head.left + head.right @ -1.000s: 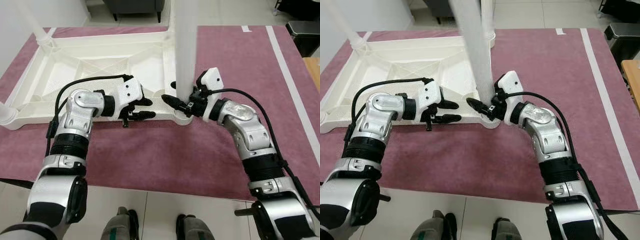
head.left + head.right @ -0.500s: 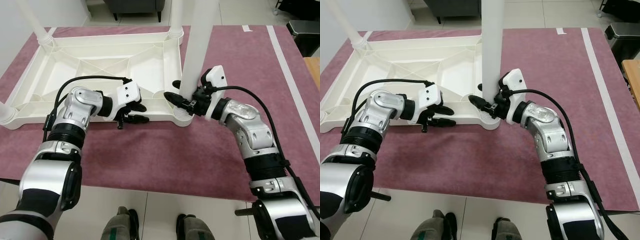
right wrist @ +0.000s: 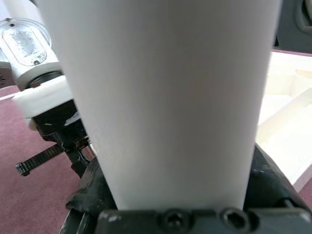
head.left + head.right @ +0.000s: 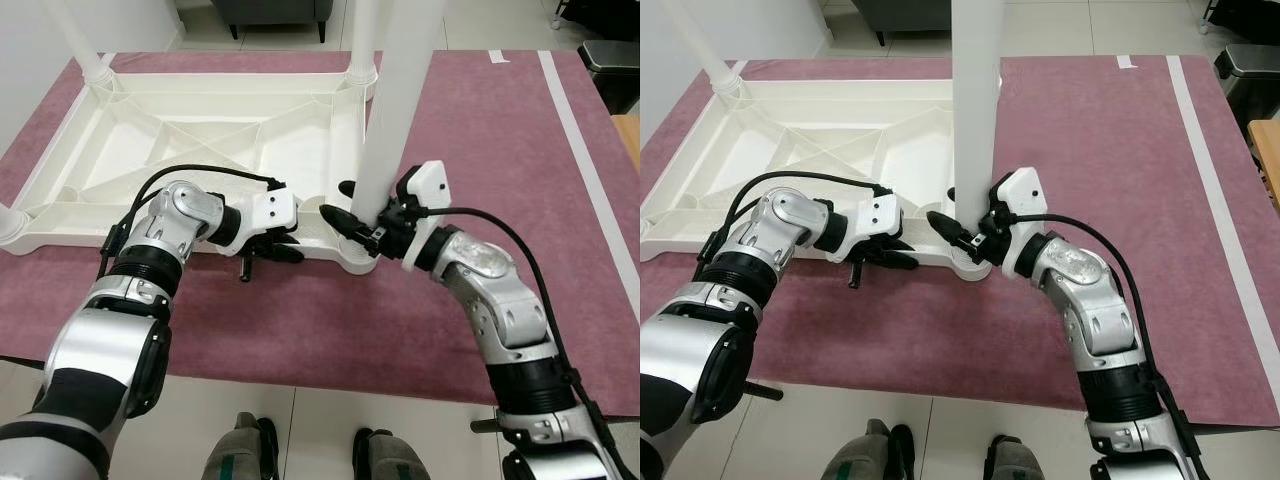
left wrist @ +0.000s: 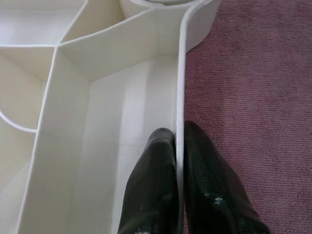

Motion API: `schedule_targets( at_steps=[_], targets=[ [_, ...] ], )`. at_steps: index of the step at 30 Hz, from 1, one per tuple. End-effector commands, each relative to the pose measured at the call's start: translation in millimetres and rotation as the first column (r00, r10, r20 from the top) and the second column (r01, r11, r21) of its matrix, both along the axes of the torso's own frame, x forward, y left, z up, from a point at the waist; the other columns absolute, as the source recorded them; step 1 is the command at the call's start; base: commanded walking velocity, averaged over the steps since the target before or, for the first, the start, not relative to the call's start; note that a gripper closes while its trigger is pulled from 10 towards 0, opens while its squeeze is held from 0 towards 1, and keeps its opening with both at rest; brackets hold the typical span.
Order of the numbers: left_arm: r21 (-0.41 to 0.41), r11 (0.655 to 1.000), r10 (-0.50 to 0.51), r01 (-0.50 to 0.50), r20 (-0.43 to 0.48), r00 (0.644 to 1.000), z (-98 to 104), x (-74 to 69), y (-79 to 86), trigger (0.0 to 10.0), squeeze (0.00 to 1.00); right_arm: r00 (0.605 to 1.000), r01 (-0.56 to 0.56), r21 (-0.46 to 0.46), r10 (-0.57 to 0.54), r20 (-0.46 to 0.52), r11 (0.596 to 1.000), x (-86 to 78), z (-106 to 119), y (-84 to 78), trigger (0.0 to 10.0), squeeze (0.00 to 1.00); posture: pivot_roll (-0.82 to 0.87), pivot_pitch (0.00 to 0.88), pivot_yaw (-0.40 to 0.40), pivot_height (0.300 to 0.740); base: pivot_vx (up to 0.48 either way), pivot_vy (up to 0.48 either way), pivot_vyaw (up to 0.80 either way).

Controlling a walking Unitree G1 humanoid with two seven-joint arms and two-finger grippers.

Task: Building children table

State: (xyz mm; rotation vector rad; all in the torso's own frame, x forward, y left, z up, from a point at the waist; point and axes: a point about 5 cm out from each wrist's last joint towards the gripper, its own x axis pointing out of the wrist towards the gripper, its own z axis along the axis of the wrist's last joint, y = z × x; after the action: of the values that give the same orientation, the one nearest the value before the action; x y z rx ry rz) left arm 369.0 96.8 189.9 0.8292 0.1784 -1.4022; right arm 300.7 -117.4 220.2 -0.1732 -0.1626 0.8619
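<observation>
The white plastic children's table (image 4: pixel 200 140) lies upside down on a maroon rug. My left gripper (image 4: pixel 290 245) is at its near rim (image 5: pixel 181 73), one black finger inside the wall and one outside, pinched shut on it. A white table leg (image 4: pixel 395 120) stands in the near right corner socket (image 4: pixel 356 252), leaning slightly. My right gripper (image 4: pixel 338 200) is shut around the base of that leg (image 3: pixel 165 97), just above the socket.
Upright legs stand at the far left corner (image 4: pixel 80 40) and far right corner (image 4: pixel 362 40); a leg stub shows at the near left (image 4: pixel 8 225). A black bin (image 4: pixel 612 70) stands far right. A white tape line (image 4: pixel 580 170) crosses the rug; tile floor lies near my feet (image 4: pixel 300 455).
The camera has barely shifted. My left gripper has moved down onto the near rim, its fingers drawn closer together. The right gripper keeps its hold on the leg.
</observation>
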Motion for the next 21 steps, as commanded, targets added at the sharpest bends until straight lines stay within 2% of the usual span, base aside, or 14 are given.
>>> schedule_targets(
  at_steps=[1,6,10,12,13,14,15,17,19,21],
  targets=[
    [-0.060,0.992,0.115,-0.113,0.032,0.993,-2.3,5.3,7.1,0.0,0.00,0.996,-0.073,0.033,0.074,-0.042,0.997,-7.8,-5.8,12.6,0.0,0.00,-0.09,0.169,0.143,0.740,0.000,0.000,0.00],
    [-0.076,0.993,0.093,-0.093,0.004,0.996,-0.7,2.9,13.4,0.0,0.00,0.997,-0.069,0.032,0.070,-0.035,0.997,-16.2,-8.9,14.3,0.0,0.00,-0.09,0.148,0.143,0.740,0.000,0.000,0.00],
    [-0.187,0.965,0.171,-0.182,-0.073,0.983,-14.8,0.6,12.6,0.0,0.00,0.986,0.147,0.043,-0.143,-0.089,0.988,-23.7,-41.3,11.3,0.0,0.00,-0.09,0.122,0.138,0.740,0.000,0.000,0.00],
    [-0.209,0.956,0.189,-0.203,-0.087,0.978,-19.0,0.5,11.0,0.0,0.00,0.965,0.245,0.033,-0.241,-0.102,0.969,-22.6,-48.4,7.1,0.0,0.00,-0.10,0.117,0.139,0.740,0.000,0.000,0.00],
    [-0.209,0.956,0.189,-0.203,-0.087,0.978,-19.0,0.5,11.0,0.0,0.00,0.965,0.245,0.033,-0.241,-0.102,0.969,-22.6,-48.4,7.1,0.0,0.00,-0.10,0.117,0.139,0.740,0.000,0.000,0.00],
    [-0.224,0.950,0.202,-0.219,-0.097,0.975,-21.1,0.7,10.2,0.0,0.00,0.941,0.324,0.013,-0.321,-0.106,0.946,-21.7,-54.1,3.7,0.0,0.00,-0.10,0.110,0.141,0.740,0.000,0.000,0.00],
    [-0.224,0.950,0.202,-0.219,-0.097,0.975,-21.1,0.7,10.2,0.0,0.00,0.941,0.324,0.013,-0.321,-0.106,0.946,-21.7,-54.1,3.7,0.0,0.00,-0.10,0.110,0.141,0.740,0.000,0.000,0.00],
    [-0.243,0.940,0.220,-0.240,-0.106,0.970,-21.9,1.6,9.3,0.0,0.00,0.903,0.415,-0.038,-0.417,-0.107,0.909,-21.6,-62.2,0.9,0.0,0.00,-0.11,0.103,0.144,0.740,0.000,0.000,0.00],
    [-0.243,0.940,0.220,-0.240,-0.106,0.970,-21.9,1.6,9.3,0.0,0.00,0.903,0.415,-0.038,-0.417,-0.107,0.909,-21.6,-62.2,0.9,0.0,0.00,-0.11,0.103,0.144,0.740,0.000,0.000,0.00],
    [-0.256,0.933,0.232,-0.253,-0.112,0.966,-22.0,2.6,7.7,0.0,0.00,0.848,0.507,-0.097,-0.516,-0.126,0.857,-21.2,-71.0,-1.2,0.0,0.00,-0.11,0.099,0.144,0.740,0.000,0.000,0.00]
  ],
)
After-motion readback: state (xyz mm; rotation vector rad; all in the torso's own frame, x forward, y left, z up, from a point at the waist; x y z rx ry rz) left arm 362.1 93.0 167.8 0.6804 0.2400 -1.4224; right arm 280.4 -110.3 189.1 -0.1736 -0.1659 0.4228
